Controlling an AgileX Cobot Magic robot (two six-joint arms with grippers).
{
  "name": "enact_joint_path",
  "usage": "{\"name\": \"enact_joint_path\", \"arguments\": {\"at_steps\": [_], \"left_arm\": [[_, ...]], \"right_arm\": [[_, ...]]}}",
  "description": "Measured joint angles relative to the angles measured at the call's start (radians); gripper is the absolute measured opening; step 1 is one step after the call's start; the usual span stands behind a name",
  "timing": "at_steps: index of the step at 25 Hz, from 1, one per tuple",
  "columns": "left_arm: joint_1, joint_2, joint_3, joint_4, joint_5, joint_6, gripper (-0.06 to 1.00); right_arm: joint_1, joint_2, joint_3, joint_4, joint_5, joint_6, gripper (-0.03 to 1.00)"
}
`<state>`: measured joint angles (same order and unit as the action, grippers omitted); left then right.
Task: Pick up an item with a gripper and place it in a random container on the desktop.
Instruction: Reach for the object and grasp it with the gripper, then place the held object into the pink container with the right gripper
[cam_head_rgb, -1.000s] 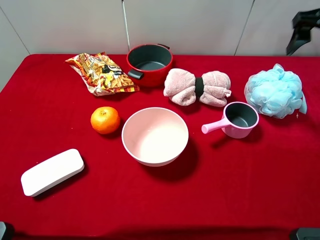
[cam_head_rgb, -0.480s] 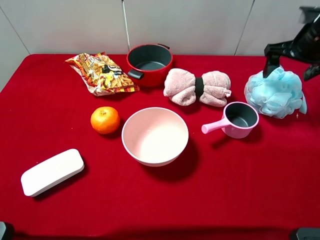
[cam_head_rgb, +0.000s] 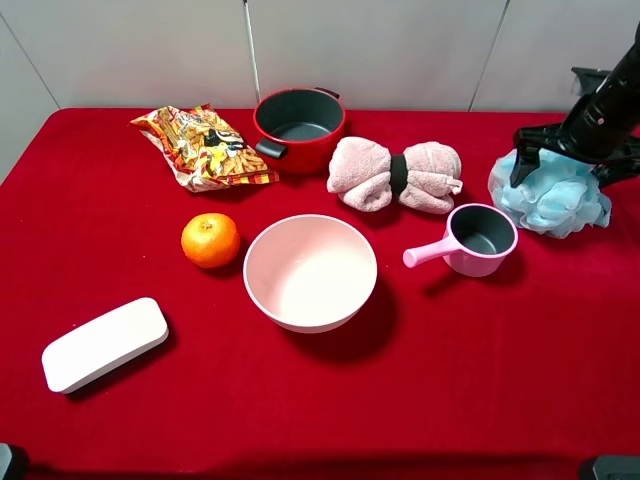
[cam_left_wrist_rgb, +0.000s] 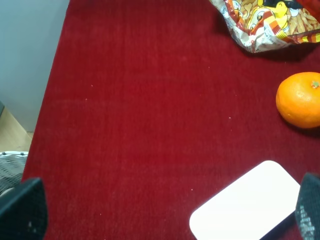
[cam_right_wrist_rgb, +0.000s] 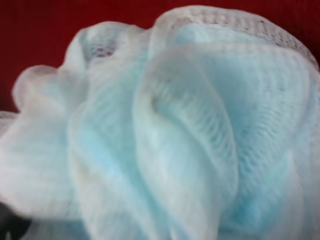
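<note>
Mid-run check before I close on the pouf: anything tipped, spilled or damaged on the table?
Nothing stands out. The pink bowl, red pot and pink scoop sit upright and look empty, with no spill on the red cloth. The right end effector straddles the blue pouf, jaws open.

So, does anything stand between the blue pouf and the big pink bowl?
Yes, the small pink scoop sits roughly on the straight line from pouf to bowl; carried above it, the way looks free.
</note>
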<state>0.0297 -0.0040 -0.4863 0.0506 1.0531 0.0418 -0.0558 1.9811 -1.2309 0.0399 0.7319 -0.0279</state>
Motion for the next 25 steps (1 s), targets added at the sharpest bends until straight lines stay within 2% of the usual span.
{"name": "enact_joint_path", "arguments": {"at_steps": [12, 14, 17, 25], "left_arm": [[0.000, 0.000, 0.000, 0.000, 0.000, 0.000, 0.99], [0.000, 0.000, 0.000, 0.000, 0.000, 0.000, 0.99], [0.000, 0.000, 0.000, 0.000, 0.000, 0.000, 0.99], [0.000, 0.000, 0.000, 0.000, 0.000, 0.000, 0.99]], "right_arm": [[-0.001, 0.076, -0.007, -0.001, -0.040, -0.003, 0.69], [-0.001, 0.076, -0.007, -0.001, -0.040, -0.003, 0.63], [-0.003, 0.076, -0.007, -0.003, -0.039, -0.003, 0.44], [-0.003, 0.076, -0.007, -0.004, -0.038, -0.003, 0.43]]}}
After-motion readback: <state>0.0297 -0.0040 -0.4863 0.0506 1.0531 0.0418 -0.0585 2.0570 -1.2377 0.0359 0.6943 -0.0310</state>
